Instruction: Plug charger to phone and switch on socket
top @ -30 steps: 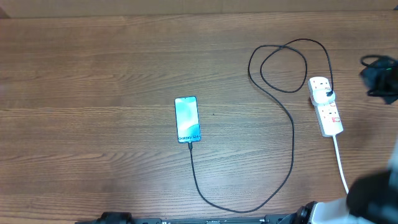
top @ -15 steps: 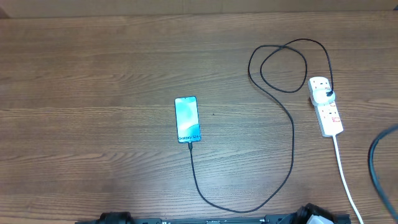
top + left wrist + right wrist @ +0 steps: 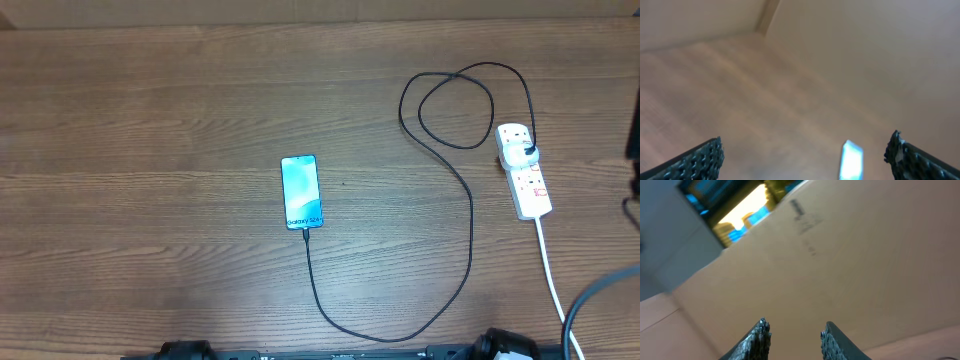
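Observation:
The phone (image 3: 301, 192) lies flat mid-table with its screen lit; in the left wrist view the phone (image 3: 852, 160) is a blurred bright slab. The charger (image 3: 470, 240) has its plug tip at the phone's lower end. Its black cable curves down, right and up in loops to the adapter (image 3: 530, 152) in the socket (image 3: 525, 172), a white strip at the right. My left gripper (image 3: 802, 155) hangs wide open above the table, holding nothing. My right gripper (image 3: 794, 332) is open by a narrow gap, empty, and faces a cardboard wall.
The socket's thick white cord (image 3: 550, 265) runs to the front edge. A dark part of the right arm (image 3: 634, 140) shows at the right edge, and a grey arm cable (image 3: 590, 300) crosses the front right corner. A cardboard wall (image 3: 850, 255) stands behind the table.
The right arm has drawn back from beside the socket to the right edge of the overhead view. Phone, charger and socket have not moved.

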Robot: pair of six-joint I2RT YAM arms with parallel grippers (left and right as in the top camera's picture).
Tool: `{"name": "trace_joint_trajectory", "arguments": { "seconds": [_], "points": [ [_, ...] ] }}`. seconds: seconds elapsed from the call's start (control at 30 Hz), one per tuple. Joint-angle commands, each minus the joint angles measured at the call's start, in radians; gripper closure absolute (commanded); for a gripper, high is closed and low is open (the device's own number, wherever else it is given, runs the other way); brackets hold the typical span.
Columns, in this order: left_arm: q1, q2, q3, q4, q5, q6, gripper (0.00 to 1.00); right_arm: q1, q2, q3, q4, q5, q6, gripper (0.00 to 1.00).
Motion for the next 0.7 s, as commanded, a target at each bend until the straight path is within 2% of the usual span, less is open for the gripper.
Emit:
{"name": "trace_joint_trajectory", "arguments": {
  "seconds": [0.0,0.3,0.47,0.67],
  "points": [
    [0.008,-0.005,-0.042,0.123,-0.030,-0.149,0.00,0.075,-0.008,-0.007,0.002,-0.001,-0.007,0.65],
    [0.008,-0.005,-0.385,0.437,0.002,-0.167,0.00,0.163,-0.009,-0.019,0.002,0.060,-0.007,0.60],
    [0.008,-0.005,-0.666,0.795,0.054,-0.164,0.01,0.163,-0.010,-0.019,0.005,0.060,-0.007,0.58],
    [0.008,-0.005,-0.951,1.133,0.052,-0.147,0.01,0.163,-0.017,-0.019,0.006,0.060,-0.006,0.55]
  ]
}}
